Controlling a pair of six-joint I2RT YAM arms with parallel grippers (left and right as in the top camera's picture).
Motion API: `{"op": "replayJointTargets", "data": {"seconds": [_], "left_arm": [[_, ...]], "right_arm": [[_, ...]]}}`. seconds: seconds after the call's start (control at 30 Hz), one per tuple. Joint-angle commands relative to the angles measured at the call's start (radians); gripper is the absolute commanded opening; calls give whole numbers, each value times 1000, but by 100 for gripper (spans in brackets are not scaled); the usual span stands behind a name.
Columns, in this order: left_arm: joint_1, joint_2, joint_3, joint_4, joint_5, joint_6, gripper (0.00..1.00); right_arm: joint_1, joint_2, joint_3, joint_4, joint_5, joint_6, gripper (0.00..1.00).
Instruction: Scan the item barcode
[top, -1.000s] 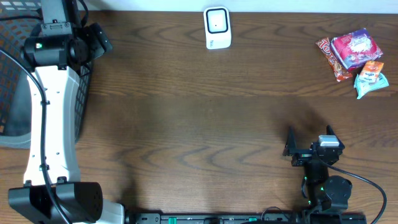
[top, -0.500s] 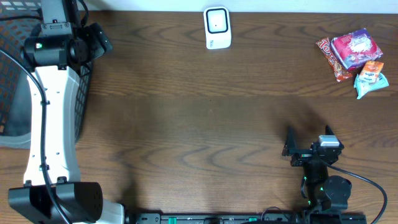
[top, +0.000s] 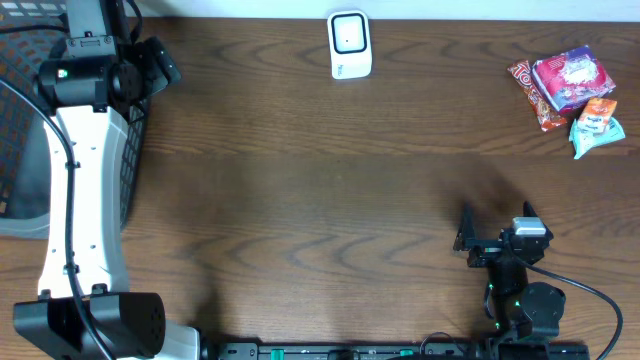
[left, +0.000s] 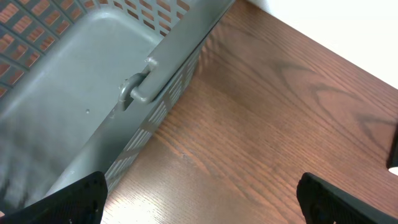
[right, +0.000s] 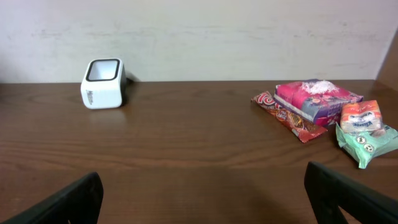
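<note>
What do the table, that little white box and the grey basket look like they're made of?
Table: dark wood or a wood-look laminate, matte; grain lines run across it.
White box: likely smooth moulded plastic, slightly glossy, with rounded edges.
Grey basket: probably rigid plastic, matte, with a moulded lattice of holes in its walls.

Left tool (left: 202, 196) spread wide, empty; right tool (right: 206, 196) likewise
</note>
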Motion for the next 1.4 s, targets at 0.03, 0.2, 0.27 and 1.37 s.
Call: {"op": "replayJointTargets", "data": {"seconds": [0.03,0.2,0.27,1.37], "left_arm": [[14,-13,6,-2,-20,-10,98],[14,-13,6,-2,-20,-10,98],[14,-13,6,-2,-20,-10,98],[-2,-43,-76,-51,-21,-9,98]], "right_arm": [[10,-7,-5,-1,-2,18,99],[10,-7,-5,-1,-2,18,99],[10,-7,-4,-1,-2,18,99],[10,-7,-5,-1,-2,18,99]]}}
